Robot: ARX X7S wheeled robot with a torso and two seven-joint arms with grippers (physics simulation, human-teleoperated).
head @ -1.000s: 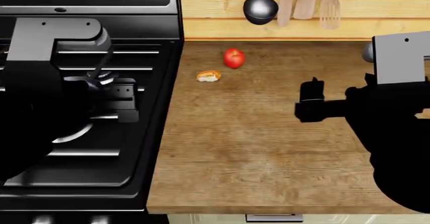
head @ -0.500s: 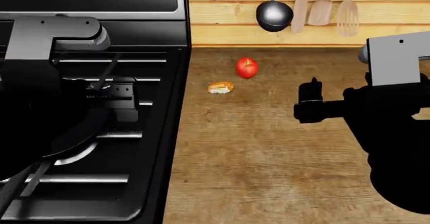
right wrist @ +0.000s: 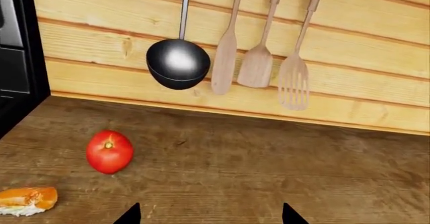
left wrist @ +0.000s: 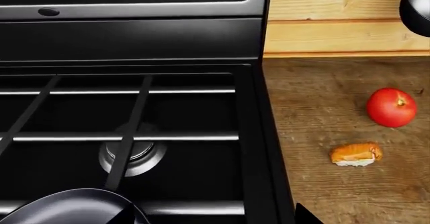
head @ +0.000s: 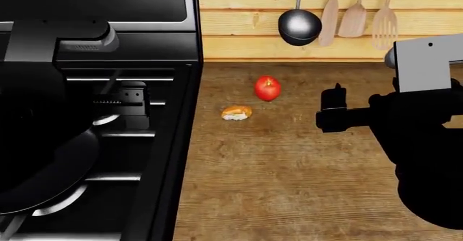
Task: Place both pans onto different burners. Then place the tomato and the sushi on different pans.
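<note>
Left pincer (head: 121, 108) is mostly lost against the black stove (head: 173, 143), so I cannot tell its state. One pan (head: 43, 165) is cut off at frame edge, over the grates; second pan unseen. Burner (left wrist: 132, 155) sits beside its rim. Red tomato (head: 268, 88) and orange-topped sushi (head: 237, 112) lie near each other on the bench (head: 289, 187). Right pincer (right wrist: 209, 215) open, tips apart. Ladle (right wrist: 178, 63) hangs behind.

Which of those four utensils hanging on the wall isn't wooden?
The ladle, hanging nearest the stove: its round bowl is dark shiny metal, while the three flat utensils beside it are pale wood.
</note>
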